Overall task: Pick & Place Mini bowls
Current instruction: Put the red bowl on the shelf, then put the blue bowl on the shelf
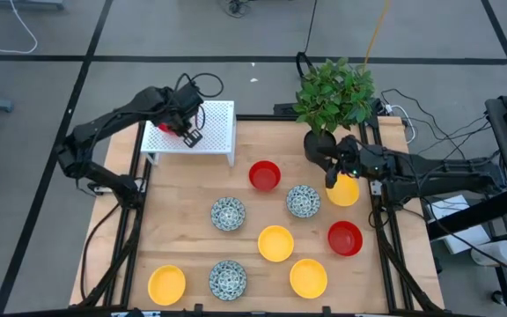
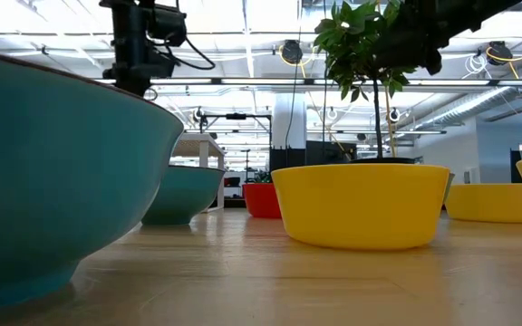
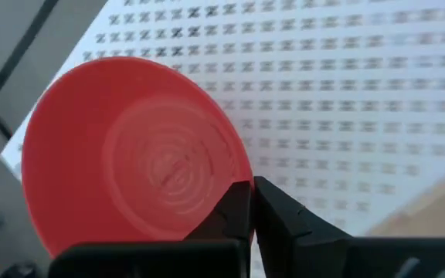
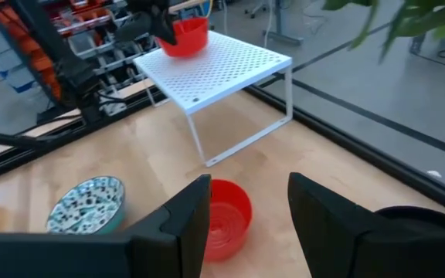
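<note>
I have the left pincer (image 1: 188, 134) over the white perforated shelf (image 1: 214, 123), its fingers pinched shut on the rim of a red bowl (image 3: 130, 154); the left wrist view shows the two dark tips meeting on the bowl's edge with the shelf's holed surface right behind it. In my judgement the step in hand is placing this bowl on the shelf. To do it well I should bring the bowl level, since it looks tilted in the grip, lower it until its base sits flat on the shelf well in from the shelf's edge, and only then release, lifting straight up so the fingers do not drag the rim. The right pincer (image 4: 242, 224) waits beside the plant pot (image 1: 318, 145), on the side away from the shelf, jaws part open and holding nothing, hovering above a yellow bowl (image 1: 343, 192). The remaining bowls sit on the worktop (image 1: 192, 255) in front of the shelf: a second red bowl (image 1: 265, 175) nearest it, then speckled bowls (image 1: 228, 214), more yellow ones and another red one farther out.
</note>
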You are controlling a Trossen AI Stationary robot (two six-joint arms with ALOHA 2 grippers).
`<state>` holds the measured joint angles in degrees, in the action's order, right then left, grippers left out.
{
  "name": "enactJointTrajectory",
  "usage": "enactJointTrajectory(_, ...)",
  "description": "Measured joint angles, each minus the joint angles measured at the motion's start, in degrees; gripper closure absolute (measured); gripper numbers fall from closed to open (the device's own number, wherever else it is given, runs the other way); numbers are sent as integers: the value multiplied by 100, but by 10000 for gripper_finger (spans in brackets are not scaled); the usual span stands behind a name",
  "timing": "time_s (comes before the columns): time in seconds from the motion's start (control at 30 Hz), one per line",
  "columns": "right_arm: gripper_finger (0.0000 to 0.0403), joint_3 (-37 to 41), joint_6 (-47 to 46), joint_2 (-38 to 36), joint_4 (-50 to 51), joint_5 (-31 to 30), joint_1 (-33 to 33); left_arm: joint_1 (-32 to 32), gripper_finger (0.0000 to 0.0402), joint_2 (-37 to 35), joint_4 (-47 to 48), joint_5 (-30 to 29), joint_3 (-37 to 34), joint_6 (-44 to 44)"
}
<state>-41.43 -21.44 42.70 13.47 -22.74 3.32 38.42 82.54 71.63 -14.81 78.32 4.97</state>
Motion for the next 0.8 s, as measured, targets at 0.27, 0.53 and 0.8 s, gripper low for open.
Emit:
enactJointTrajectory(0.27, 243, 0, 0, 4, 2, 2, 265, 260, 357, -5, 134, -350, -2, -69)
enactJointTrajectory(0.53, 243, 0, 0, 4, 4, 26, 347, 442, 310, -5, 78, -782, -2, 5)
enactJointTrajectory(0.8, 243, 0, 2, 4, 4, 28, 347, 377, 229, -11, 20, -438, 4, 153)
